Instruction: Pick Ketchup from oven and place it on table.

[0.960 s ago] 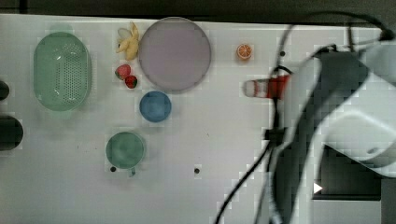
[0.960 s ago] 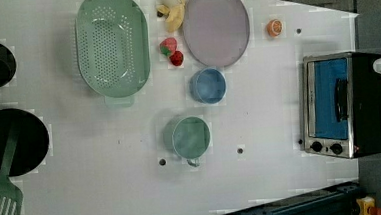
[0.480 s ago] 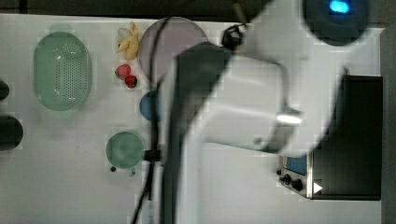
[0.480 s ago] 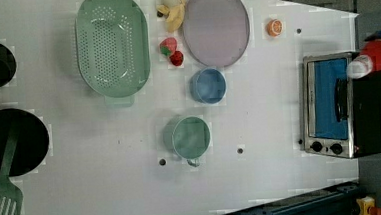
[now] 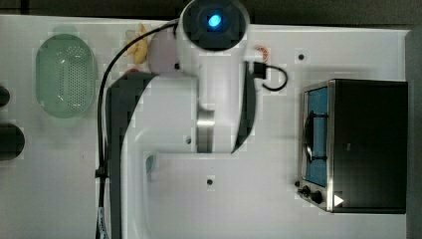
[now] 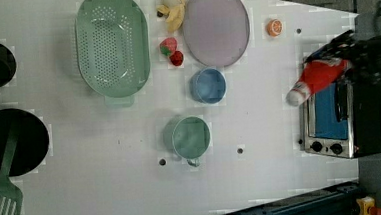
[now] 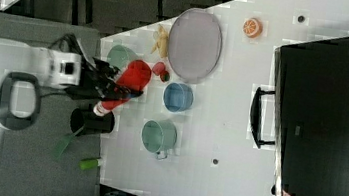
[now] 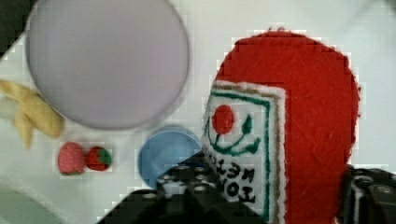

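Ketchup (image 6: 318, 77) carried off oven, cap toward left view's lower-left.

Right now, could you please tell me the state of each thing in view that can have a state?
Ketchup: held by the gripper in the air, tilted, white cap on and pointing down.
Oven: door shut; the left view shows nothing on its top.
Blue bowl: upright, empty.
Green cup: upright, empty.
Colander: upright, empty.
Plate: flat, empty.
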Robot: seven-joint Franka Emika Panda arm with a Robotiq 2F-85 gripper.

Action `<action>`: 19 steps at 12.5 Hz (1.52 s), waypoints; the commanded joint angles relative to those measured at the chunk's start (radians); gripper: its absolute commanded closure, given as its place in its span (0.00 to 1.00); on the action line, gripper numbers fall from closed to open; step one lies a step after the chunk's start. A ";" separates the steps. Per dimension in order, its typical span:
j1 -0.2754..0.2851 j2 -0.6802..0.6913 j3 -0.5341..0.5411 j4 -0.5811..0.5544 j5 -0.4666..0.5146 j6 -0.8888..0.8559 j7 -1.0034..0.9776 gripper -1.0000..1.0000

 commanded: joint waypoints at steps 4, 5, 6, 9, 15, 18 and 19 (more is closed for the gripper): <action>-0.019 0.016 -0.037 -0.253 0.014 0.217 0.000 0.36; -0.020 0.029 -0.038 -0.290 0.014 0.251 0.000 0.36; -0.023 0.048 -0.039 -0.320 0.014 0.289 0.000 0.36; -0.025 0.135 -0.041 -0.364 0.015 0.415 0.000 0.36; -0.024 0.246 -0.042 -0.380 0.021 0.552 0.000 0.01; -0.020 0.142 -0.043 -0.363 0.021 0.537 0.017 0.00; -0.020 0.082 -0.043 -0.348 0.021 0.487 0.019 0.00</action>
